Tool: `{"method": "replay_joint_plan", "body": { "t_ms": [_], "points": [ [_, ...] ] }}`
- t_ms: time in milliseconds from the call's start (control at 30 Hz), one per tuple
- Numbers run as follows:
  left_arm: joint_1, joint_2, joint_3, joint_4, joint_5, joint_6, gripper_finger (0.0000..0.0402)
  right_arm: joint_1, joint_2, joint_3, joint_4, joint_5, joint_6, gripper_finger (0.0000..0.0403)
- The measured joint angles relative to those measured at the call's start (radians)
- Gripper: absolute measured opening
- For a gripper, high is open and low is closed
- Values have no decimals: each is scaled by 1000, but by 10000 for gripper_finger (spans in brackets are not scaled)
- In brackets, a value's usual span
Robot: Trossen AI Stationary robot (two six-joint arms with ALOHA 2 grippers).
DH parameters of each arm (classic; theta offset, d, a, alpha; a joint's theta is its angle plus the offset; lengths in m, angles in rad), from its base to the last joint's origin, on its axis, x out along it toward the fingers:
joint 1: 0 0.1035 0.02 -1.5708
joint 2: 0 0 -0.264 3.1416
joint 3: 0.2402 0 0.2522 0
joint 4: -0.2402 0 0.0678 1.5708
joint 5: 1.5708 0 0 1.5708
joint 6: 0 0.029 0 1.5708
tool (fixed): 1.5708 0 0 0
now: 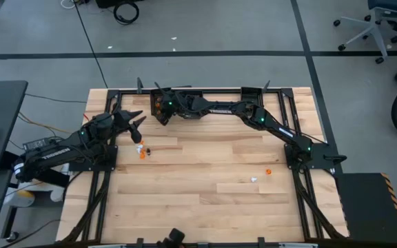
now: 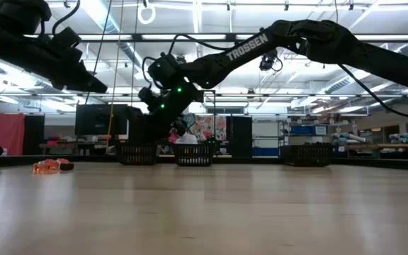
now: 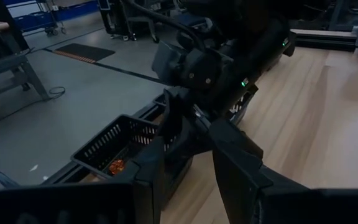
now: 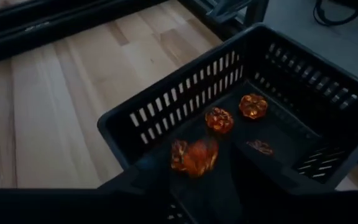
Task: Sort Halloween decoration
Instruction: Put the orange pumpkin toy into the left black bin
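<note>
My right gripper (image 1: 159,107) reaches across the far edge and hangs over a black slotted bin (image 4: 166,106) at the table's far left. Its fingers stand apart. An orange trinket (image 4: 194,157) shows right at its fingertips, above the bin's floor. At least three more orange trinkets (image 4: 219,119) (image 4: 253,106) lie on the bin's floor. A small cluster of orange, white and black trinkets (image 1: 142,150) lies on the wood left of centre. One orange (image 1: 268,170) and one white trinket (image 1: 253,179) lie at the right. My left gripper (image 1: 138,121) waits open beyond the cluster. My right gripper has the orange trinket (image 4: 194,157) between its fingertips, which slant down into the bin from its right side. Whether either finger touches the trinket, I cannot tell.
Three black bins (image 2: 137,152) (image 2: 193,152) (image 2: 310,154) stand in a row along the far edge. The black frame rails (image 1: 102,172) run down both sides of the table. The wood in the middle and near part is bare (image 1: 205,207).
</note>
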Motion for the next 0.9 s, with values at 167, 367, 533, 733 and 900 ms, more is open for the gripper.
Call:
{"method": "replay_joint_plan", "body": {
  "t_ms": [167,367,533,733,900],
  "points": [
    [0,0,0,0,23,-4,114,9,-34,-1,-8,-12,-64,182],
    [0,0,0,-20,36,12,114,68,-105,0,-112,-8,-217,176],
    [0,0,0,-54,55,27,114,126,-193,2,-208,-20,-323,174],
    [0,0,0,-55,65,29,114,214,-167,-2,-219,-110,-336,174],
    [0,0,0,-94,102,17,114,274,-181,-92,-235,-51,-348,174]
  ]
}}
